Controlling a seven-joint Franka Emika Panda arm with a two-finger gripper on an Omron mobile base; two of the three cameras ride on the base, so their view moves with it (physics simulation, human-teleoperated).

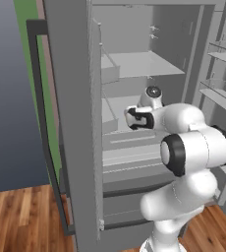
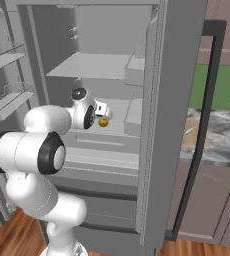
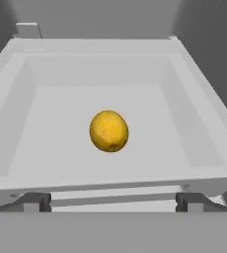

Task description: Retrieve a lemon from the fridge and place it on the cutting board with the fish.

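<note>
My claw point(image 3: 113, 201) stands wide and empty, its tips low in the hand view, aimed at the lemon point(image 3: 109, 131) lying alone mid-frame on the pale fridge shelf point(image 3: 46, 148). In the right base view the lemon point(image 2: 103, 121) sits just beyond my hand inside the open fridge point(image 2: 172, 100). Risk, as I judge it: the round fruit could roll off if one finger nudges it first.

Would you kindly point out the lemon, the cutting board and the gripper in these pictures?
lemon point(image 3: 109, 131), hand view, middle of its yellow skin.
cutting board point(image 2: 192, 131), right base view, bare tan top on the counter.
gripper point(image 3: 113, 201), hand view, midway between its open fingertips.
</note>
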